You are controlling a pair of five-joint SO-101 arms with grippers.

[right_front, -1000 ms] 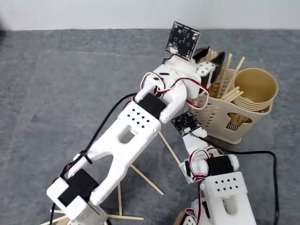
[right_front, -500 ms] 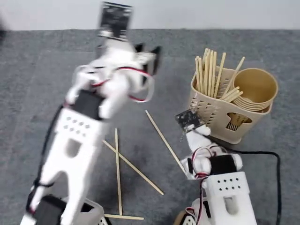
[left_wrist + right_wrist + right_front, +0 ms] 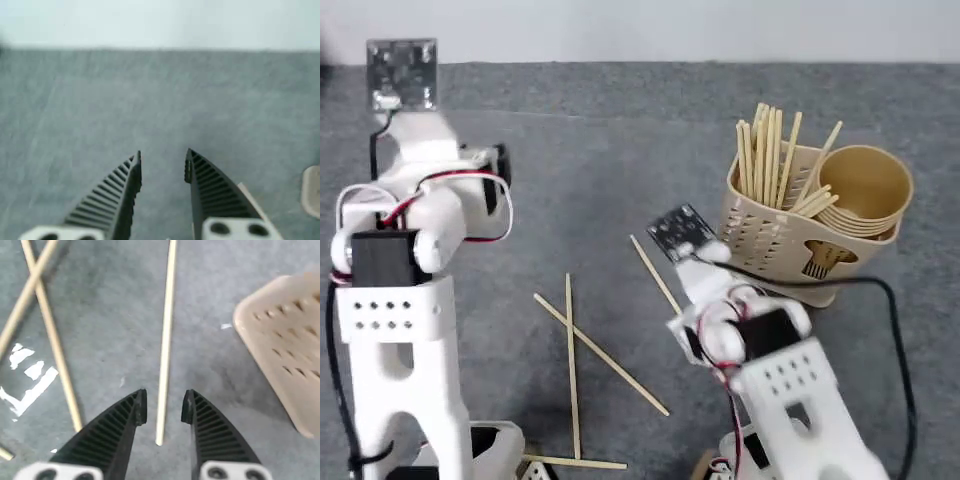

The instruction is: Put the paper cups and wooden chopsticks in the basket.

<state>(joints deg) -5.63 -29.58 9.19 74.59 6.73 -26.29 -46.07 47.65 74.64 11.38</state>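
A beige basket (image 3: pixel 775 245) stands at the right with several wooden chopsticks (image 3: pixel 763 150) upright in it and stacked paper cups (image 3: pixel 865 190) in its right side. Loose chopsticks lie on the grey mat: a single one (image 3: pixel 653 273) beside the basket, a crossed pair (image 3: pixel 572 352) and one at the front edge (image 3: pixel 578 462). My right gripper (image 3: pixel 164 401) is part open above the mat, its tips on either side of the single chopstick (image 3: pixel 166 340) near its end. My left gripper (image 3: pixel 162 159) is part open with nothing in it, held at the far left over bare mat.
The left arm (image 3: pixel 405 240) rises tall on the left side. The right arm (image 3: pixel 750 345) sits just in front of the basket, whose perforated corner (image 3: pixel 280 335) lies close beside the right gripper. A black cable (image 3: pixel 895 330) loops at the right.
The left arm swung from over the basket to the far left, uncovering the crossed chopsticks. The right arm shifted left, over the single chopstick.
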